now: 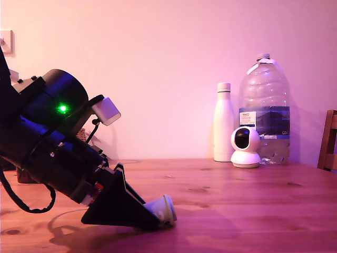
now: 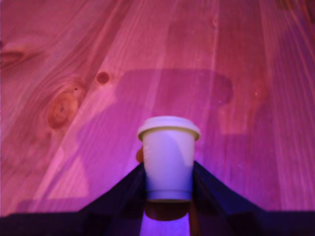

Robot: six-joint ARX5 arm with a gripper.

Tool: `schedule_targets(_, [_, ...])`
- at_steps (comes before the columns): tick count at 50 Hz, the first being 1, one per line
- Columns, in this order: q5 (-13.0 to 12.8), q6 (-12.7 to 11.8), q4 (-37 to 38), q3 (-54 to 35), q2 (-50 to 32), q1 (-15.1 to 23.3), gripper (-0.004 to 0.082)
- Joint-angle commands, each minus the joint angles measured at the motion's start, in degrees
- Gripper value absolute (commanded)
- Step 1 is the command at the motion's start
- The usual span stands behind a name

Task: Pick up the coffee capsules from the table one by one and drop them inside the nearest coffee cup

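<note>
We see the claw (image 1: 158,211) clenched on a cup (image 2: 168,157) at the desk (image 1: 253,205): grasp step. Next we lift; cup in view.

Pale flanged cup (image 2: 168,157) seemingly clamped in pincer (image 2: 168,189), over table (image 2: 88,73).

A white bottle (image 1: 224,122) stands upright by the wall (image 1: 168,63). A round white camera (image 1: 246,147) sits just beside and forward of the bottle, toward the exterior view's right. A large clear water jug (image 1: 264,108) with a blue label stands behind the camera. A wooden chair (image 1: 329,141) shows at that view's right edge.
</note>
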Motion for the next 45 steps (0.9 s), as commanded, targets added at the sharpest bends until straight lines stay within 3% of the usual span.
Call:
schedule_targets(1, [0.39,-0.37,0.09,-0.09,-0.28,-0.11,0.0094])
schedule_targets(14, [-0.57,-0.39,-2.32,-0.09,-6.45,0.07,0.0093])
schedule_targets(15, [-0.85,-4.31,-2.82,-0.09,-7.15,0.07,0.0093])
schedule_targets(17, [-1.46,-4.35,-3.76,-0.09,-8.46,0.09,0.0092])
schedule_targets(38, [-9.75,-5.07,-17.46,-0.11,-26.53,3.43,0.0092])
schedule_targets(39, [-10.14,-8.11,-18.18,-0.11,-27.43,3.76,0.0092])
schedule_targets(45, [-13.09,-9.29,-22.49,-0.11,-32.20,5.62,0.0092])
